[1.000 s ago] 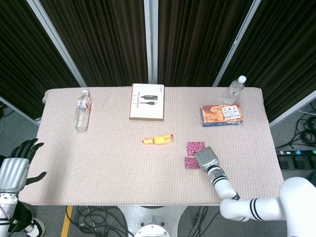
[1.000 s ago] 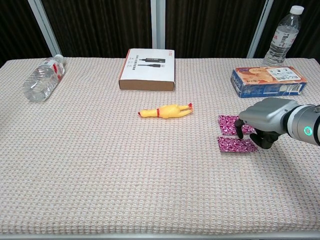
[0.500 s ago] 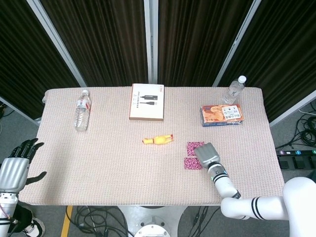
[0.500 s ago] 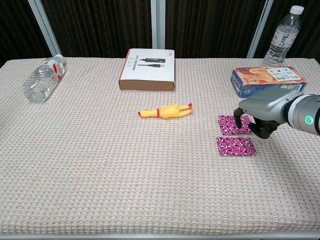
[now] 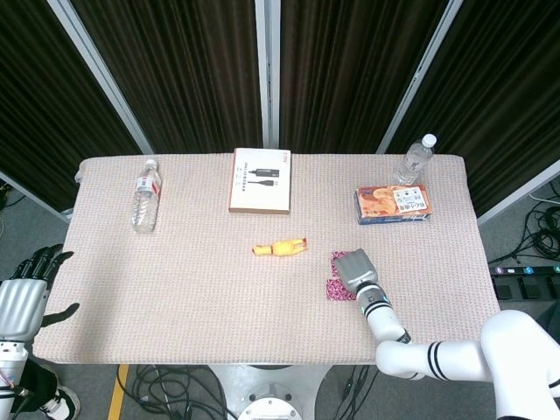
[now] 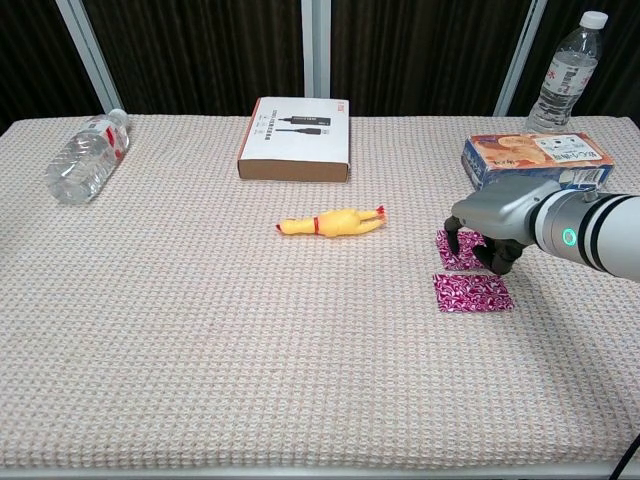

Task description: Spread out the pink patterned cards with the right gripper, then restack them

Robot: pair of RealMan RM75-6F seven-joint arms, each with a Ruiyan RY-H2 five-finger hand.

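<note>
step: restack, judged | pink patterned cards: two, apart, toward desk's right-front; near card (image 6: 472, 294) bare, far card (image 6: 458, 250) under right hand (image 6: 492, 238) | fingers curled down onto far card, clamping nothing | advice: press lightly, slide far card squarely over near card

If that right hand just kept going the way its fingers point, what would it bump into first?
The right hand points its fingers down, so it would likely meet the far pink card right beneath. How much gap remains is unclear.
</note>
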